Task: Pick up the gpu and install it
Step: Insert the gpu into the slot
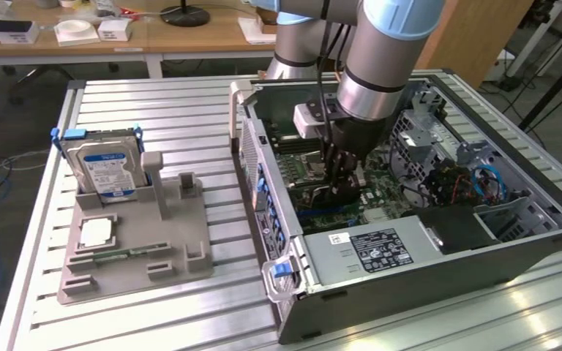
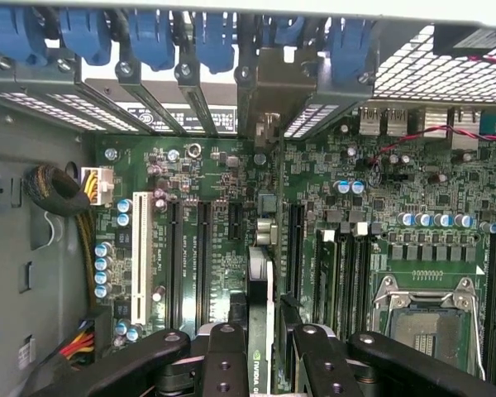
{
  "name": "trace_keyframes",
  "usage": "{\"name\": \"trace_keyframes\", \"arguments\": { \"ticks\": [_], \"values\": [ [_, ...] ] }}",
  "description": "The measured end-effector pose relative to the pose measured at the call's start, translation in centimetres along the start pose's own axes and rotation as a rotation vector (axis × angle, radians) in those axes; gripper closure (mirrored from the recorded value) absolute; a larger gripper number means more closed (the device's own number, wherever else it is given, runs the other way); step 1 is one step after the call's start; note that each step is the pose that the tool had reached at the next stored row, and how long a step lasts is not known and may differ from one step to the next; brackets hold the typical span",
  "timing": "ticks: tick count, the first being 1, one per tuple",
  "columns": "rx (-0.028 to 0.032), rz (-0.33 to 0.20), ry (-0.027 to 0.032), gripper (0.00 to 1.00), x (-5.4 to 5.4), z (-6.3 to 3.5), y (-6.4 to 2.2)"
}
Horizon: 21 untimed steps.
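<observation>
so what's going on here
The arm's gripper is down inside the open pc case, shut on the gpu. It holds the card edge-on over the motherboard slots. I can't tell if it is seated. A hard drive stands outside the case.

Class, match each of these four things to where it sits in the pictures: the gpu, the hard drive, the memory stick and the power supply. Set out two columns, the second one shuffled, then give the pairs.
Things
1. gpu
2. hard drive
3. memory stick
4. power supply

Places
A. standing upright in the grey holder on the table
B. inside the computer case, bearing a printed label
C. clamped edge-on in the gripper, over the motherboard
D. lying flat in the grey holder

Pairs: 1-C, 2-A, 3-D, 4-B
</observation>
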<state>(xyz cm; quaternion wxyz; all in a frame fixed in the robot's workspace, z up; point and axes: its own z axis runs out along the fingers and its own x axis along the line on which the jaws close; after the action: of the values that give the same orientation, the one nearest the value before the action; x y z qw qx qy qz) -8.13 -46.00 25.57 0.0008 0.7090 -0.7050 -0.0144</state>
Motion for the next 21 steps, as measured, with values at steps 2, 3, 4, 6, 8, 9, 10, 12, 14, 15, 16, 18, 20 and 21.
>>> {"name": "trace_keyframes", "arguments": {
  "ticks": [2, 3, 4, 6, 8, 9, 10, 12, 14, 15, 16, 18, 20, 21],
  "values": [
    [-0.0001, 0.0, 0.0002, 0.74, 0.0, -0.07, 0.0],
    [0.0, 0.0, 0.0, 0.74, 0.0, -0.07, 0.0],
    [0.0, 0.0, 0.0, 0.74, 0.0, -0.07, 0.02],
    [0.0003, 0.0, 0.0012, 0.74, 0.0, -0.05, 0.21],
    [-0.0003, 0.0, 0.0032, 0.74, -0.01, -0.04, 0.47],
    [-0.0002, 0.0, 0.0033, 0.74, -0.01, -0.04, 0.47],
    [-0.0003, 0.0, 0.0035, 0.74, 0.0, -0.03, 0.47],
    [-0.0001, 0.0, 0.0032, 0.74, -0.03, 0.01, 0.47],
    [-0.0001, 0.0, 0.0031, 0.74, -0.04, 0.04, 0.48],
    [-0.0001, 0.0, 0.0026, 0.74, -0.06, 0.06, 0.47],
    [-0.0001, 0.0, 0.0024, 0.74, -0.09, 0.08, 0.48],
    [-0.0002, 0.0, 0.0022, 0.74, -0.16, 0.1, 0.48],
    [-0.0001, 0.0, 0.002, 0.74, -0.21, 0.17, 0.47],
    [-0.0002, 0.0, 0.0022, 0.74, -0.21, 0.22, 0.47]
  ]
}}
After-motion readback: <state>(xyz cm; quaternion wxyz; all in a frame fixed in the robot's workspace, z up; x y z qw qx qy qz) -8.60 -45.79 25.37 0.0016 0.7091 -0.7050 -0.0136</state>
